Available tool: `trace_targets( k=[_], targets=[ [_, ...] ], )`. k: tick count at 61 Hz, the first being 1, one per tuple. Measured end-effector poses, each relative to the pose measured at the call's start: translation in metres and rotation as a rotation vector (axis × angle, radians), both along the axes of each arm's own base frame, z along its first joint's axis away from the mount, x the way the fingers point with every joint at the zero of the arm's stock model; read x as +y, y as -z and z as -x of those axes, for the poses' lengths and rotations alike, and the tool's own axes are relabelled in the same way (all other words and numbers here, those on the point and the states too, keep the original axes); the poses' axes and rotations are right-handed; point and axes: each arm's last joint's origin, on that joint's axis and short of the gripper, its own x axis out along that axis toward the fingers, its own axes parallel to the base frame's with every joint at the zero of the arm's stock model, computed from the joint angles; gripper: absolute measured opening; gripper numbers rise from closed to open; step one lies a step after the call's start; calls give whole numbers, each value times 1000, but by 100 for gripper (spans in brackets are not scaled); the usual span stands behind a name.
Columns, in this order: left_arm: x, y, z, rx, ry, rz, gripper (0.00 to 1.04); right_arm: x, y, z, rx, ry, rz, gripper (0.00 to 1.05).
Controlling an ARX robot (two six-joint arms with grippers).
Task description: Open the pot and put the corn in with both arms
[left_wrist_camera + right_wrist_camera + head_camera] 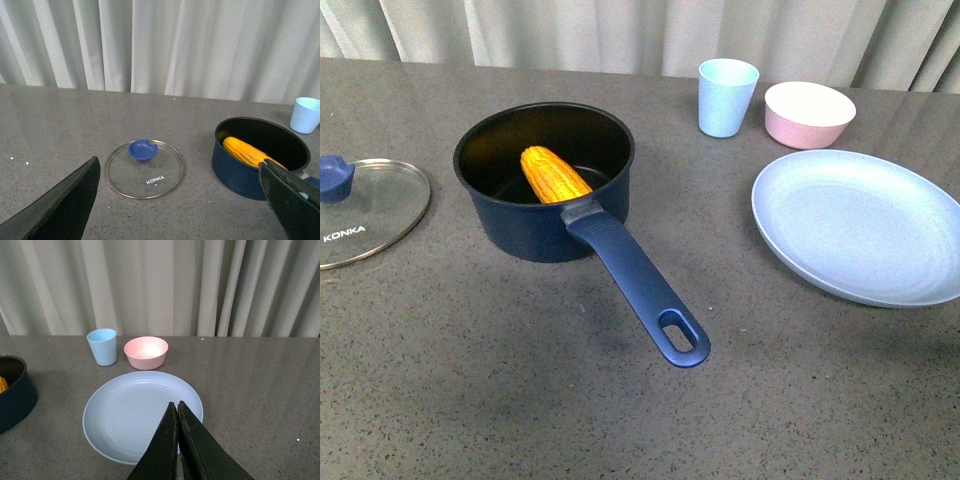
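Left hand (pixel 180 210) agape above grey speckled table (pixel 520 400), pale curtains (pixel 160 45) behind.

Grey speckled tabletop (pixel 520 400), bearing navy pot (pixel 520 225), glass lid (pixel 370 215), blue cup (pixel 727 97), pink bowl (pixel 809 114), blue plate (pixel 865 225)

Yellow corn (pixel 554 176) lies tilted inside the open navy pot (pixel 535 225).

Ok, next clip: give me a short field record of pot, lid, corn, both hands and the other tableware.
pot: dark navy-blue saucepan, uncovered
corn: yellow-orange corn cob lying inside pot
lid: round glass lid with blue knob flat on grey table, beside pot
left hand: open, empty
right hand: shut, empty
others: light-blue plate, pink bowl, light-blue cup
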Motion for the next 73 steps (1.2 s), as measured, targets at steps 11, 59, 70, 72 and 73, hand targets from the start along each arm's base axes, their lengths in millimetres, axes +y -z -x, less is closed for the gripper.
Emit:
trace_targets(
  k=[11, 59, 70, 72, 73],
  targets=[
    [0, 0, 0, 0, 0, 0, 96, 0, 0, 3, 0, 0, 0, 2],
    [0, 0, 0, 0, 0, 0, 96, 0, 3, 16, 6, 0, 0, 44],
    [0, 0, 0, 0, 0, 0, 96, 0, 3, 16, 6, 0, 0, 77],
    [0, 0, 0, 0, 0, 0, 96, 0, 3, 16, 6, 0, 0, 83],
    [0, 0, 0, 0, 0, 0, 96, 0, 3, 16, 5, 0, 0, 86]
  ],
)
